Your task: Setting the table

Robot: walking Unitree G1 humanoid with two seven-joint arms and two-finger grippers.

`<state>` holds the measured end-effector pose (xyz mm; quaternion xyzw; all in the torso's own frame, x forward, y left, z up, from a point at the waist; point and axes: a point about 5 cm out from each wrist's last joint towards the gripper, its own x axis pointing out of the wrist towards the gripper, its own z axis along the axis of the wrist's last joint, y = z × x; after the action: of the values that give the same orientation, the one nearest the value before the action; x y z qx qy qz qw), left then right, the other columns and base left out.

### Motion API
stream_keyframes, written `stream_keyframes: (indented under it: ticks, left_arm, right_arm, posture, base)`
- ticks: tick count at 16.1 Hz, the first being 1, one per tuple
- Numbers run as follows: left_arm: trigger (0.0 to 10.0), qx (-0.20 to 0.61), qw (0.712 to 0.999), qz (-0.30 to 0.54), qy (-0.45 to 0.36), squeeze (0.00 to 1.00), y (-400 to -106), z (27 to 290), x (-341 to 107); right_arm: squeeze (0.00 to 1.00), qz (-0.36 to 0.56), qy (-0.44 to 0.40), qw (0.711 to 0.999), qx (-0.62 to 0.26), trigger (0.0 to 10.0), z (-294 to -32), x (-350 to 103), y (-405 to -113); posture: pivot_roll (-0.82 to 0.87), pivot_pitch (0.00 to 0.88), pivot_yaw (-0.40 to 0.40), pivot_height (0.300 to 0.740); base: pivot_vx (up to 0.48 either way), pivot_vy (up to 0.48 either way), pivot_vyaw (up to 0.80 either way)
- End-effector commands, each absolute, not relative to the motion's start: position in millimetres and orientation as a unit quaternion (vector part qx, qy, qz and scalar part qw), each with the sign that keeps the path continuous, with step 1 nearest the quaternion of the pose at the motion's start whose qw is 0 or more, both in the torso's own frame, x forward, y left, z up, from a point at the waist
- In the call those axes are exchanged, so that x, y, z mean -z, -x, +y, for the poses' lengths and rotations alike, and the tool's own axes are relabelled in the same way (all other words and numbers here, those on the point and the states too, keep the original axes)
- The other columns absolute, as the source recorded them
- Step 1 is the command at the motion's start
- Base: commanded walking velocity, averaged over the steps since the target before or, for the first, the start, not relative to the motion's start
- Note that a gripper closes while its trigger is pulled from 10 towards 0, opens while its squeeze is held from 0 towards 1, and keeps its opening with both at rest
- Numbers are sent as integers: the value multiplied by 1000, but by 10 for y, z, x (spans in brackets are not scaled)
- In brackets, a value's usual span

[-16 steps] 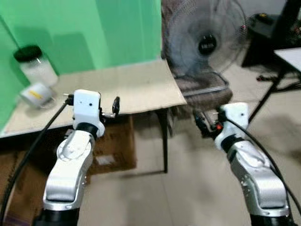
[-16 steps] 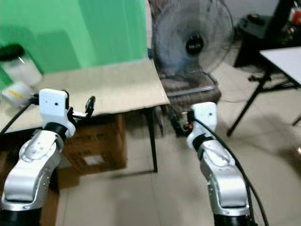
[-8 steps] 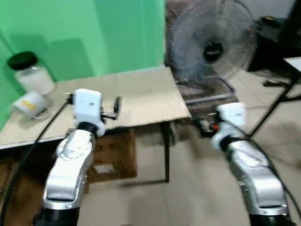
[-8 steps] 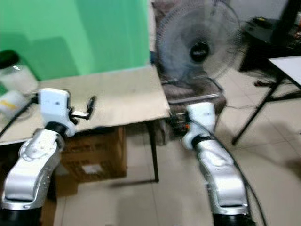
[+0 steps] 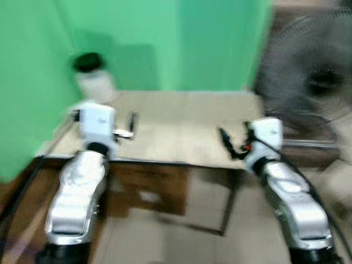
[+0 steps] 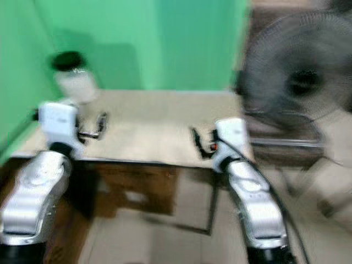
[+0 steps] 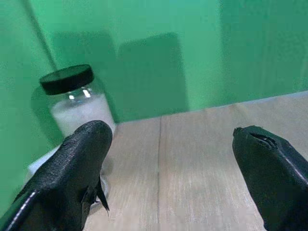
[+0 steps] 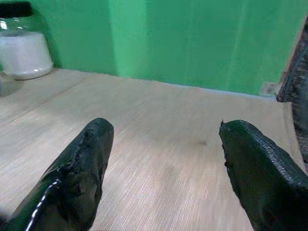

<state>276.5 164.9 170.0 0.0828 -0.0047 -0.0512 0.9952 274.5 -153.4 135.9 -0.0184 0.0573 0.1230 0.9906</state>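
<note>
Wooden table [image 5: 181, 132], both pincers agape

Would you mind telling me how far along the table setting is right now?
Nothing looks set: the table holds a jar by the green wall. The left gripper and right gripper are open, carrying nothing, over the near edge. All the setting remains.

Fan [image 5: 316, 93] beside green wall [image 5: 165, 38]; cardboard box [image 5: 151, 190] under table.
</note>
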Motion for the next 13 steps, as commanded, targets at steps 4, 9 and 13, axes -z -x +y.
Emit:
stream_keyframes:
  ticks: [4,9,13]
  left_arm:
    - [10000,40,995,-9,-92,0,-2767,1732,-1739]
    - [10000,43,995,-8,-92,0,-2769,1719,-1735]
    - [10000,44,995,-7,-92,0,-2767,1713,-1728]
  right_arm:
    - [0,39,15,991,-124,10000,-1472,-1437,-2791]
    - [0,38,22,990,-133,10000,-1480,-1440,-2795]
    - [0,38,24,989,-140,10000,-1457,-1442,-2810]
  posture:
    - [98,0,69,740]
    - [97,0,71,740]
    - [96,0,70,740]
  base:
    - [358,0,400]
    - [360,0,0]
    - [360,0,739]
